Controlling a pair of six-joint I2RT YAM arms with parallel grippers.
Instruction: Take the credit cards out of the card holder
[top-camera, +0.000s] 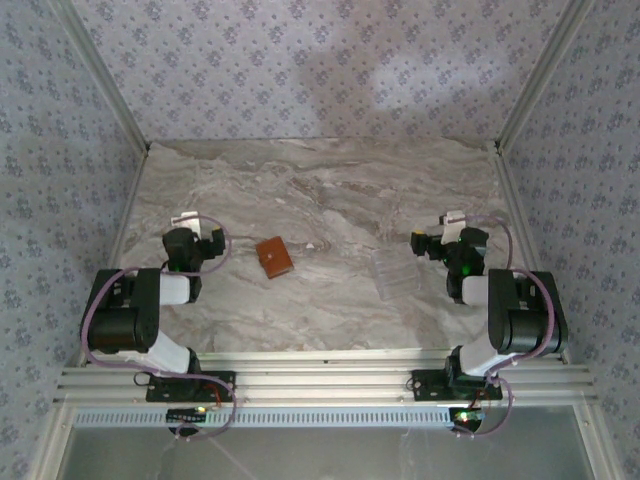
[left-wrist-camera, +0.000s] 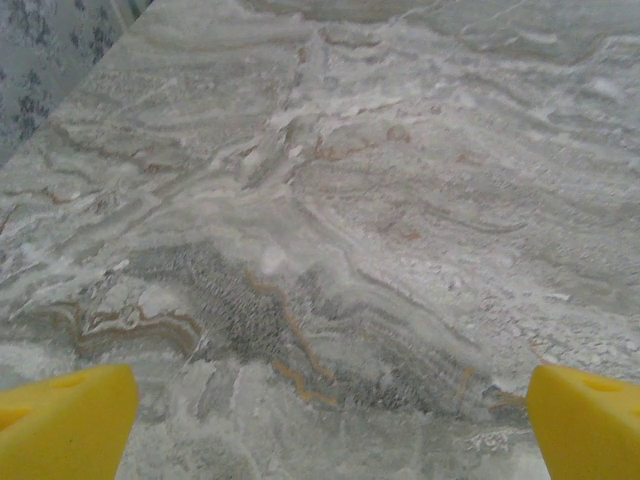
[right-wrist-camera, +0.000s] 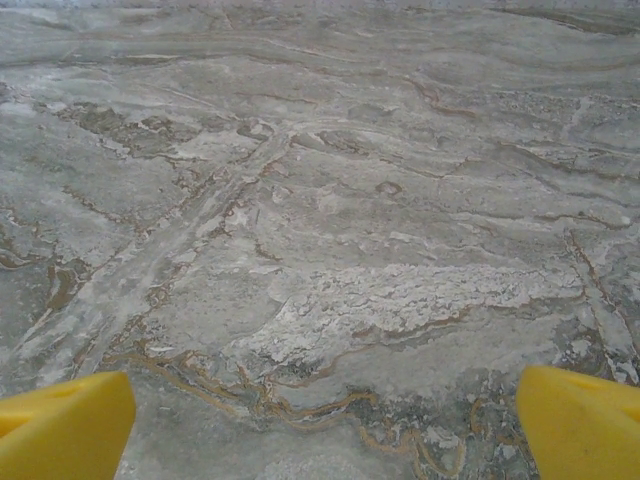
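Both arms are bolted to a metal rail (top-camera: 330, 382) at the near edge of the marble table (top-camera: 330, 190), one on the left and one on the right. The left gripper (left-wrist-camera: 325, 425) hangs over bare marble with its jaws spread wide. Its yellow fingertips (left-wrist-camera: 65, 425) sit at the two lower corners of the wrist view with nothing between them, and they touch nothing. The right gripper (right-wrist-camera: 322, 420) is the same: jaws wide apart, empty, above bare marble.

A little farther in, the card holder (top-camera: 273, 257) lies flat on the table as a small brown square turned at a slant. It is between the two grippers, nearer the left one and apart from both. To its right, near the right gripper, lies a pale see-through ribbed piece (top-camera: 393, 273), too faint to tell what it is. Patterned walls (top-camera: 320, 60) close the far side.
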